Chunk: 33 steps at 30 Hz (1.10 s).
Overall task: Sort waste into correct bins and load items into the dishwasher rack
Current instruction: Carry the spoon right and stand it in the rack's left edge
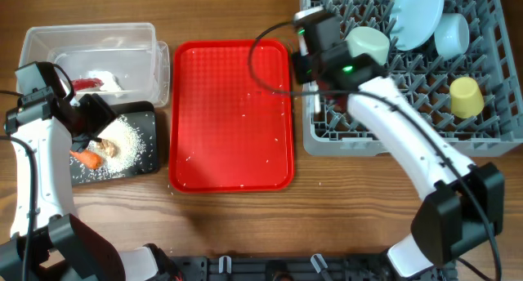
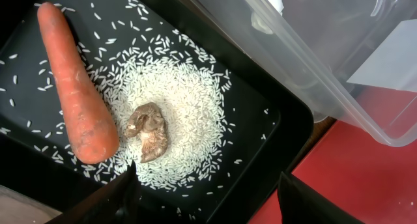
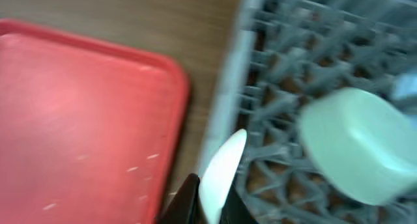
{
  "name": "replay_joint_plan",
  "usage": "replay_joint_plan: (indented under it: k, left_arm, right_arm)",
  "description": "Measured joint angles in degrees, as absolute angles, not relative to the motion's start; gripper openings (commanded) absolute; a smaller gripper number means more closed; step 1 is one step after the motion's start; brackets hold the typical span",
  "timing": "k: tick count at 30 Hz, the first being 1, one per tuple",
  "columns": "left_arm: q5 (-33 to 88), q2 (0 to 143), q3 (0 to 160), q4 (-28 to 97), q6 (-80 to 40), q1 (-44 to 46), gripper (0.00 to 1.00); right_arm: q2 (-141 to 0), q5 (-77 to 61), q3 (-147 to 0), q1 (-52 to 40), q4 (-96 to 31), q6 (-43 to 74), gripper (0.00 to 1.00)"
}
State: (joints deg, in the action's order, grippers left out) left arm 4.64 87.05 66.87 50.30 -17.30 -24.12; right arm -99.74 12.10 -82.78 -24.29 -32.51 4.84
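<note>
Grey rack (image 1: 392, 140) holds one plate (image 1: 417, 15), one cup (image 1: 467, 95), two bowls (image 1: 368, 44) (image 1: 452, 34); right gripper (image 3: 208, 199) clamps one spoon (image 3: 221, 164); left gripper (image 2: 205, 198) spread apart.

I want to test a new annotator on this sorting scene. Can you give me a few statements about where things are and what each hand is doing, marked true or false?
1. The carrot lies in the black tray. True.
2. The yellow cup stands in the black tray. False: it sits in the dishwasher rack.
3. The right hand holds the white spoon at the rack's edge. True.
4. The brown lump lies in the dishwasher rack. False: it rests on the rice in the black tray.
5. The left hand is shut on the carrot. False: it is open and holds nothing.
</note>
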Motion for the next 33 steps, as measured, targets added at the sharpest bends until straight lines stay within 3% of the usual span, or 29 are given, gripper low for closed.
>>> replay_joint_plan:
  k: [11, 14, 17, 20, 24, 26, 31, 33]
  left_arm:
    - [4.64, 87.05, 66.87, 50.33, -17.30, -24.12, 0.69]
    - [4.64, 87.05, 66.87, 50.30, -17.30, -24.12, 0.69]
    - [4.64, 87.05, 66.87, 50.33, -17.30, -24.12, 0.69]
    - [4.64, 87.05, 66.87, 50.30, -17.30, -24.12, 0.70]
    - [4.64, 87.05, 66.87, 49.63, -17.06, -23.79, 0.82]
    - [4.84, 87.05, 66.87, 48.36, -16.60, -22.87, 1.00]
    - [6.07, 86.98, 66.87, 41.54, -15.29, -15.84, 1.00]
    - [6.33, 86.98, 66.87, 39.05, -15.11, -12.32, 1.00]
  right_arm:
    - [-104.09, 9.91, -82.76, -19.57, -32.95, 4.84, 0.11]
    - [-106.80, 9.32, -82.76, -19.57, -32.99, 4.71, 0.25]
    - [-108.25, 9.06, -82.76, -19.57, -32.97, 4.75, 0.27]
    - [-108.86, 9.02, -82.76, -19.57, -32.05, 4.97, 0.42]
    - [-108.86, 7.38, -82.76, -19.55, -28.97, 5.96, 0.56]
    - [-108.81, 6.13, -82.76, -19.51, -27.86, 6.28, 0.59]
    - [-107.68, -0.05, -83.55, -17.23, -26.89, 6.26, 0.75]
    - [-107.02, -2.07, -84.51, -15.40, -27.16, 6.07, 0.89]
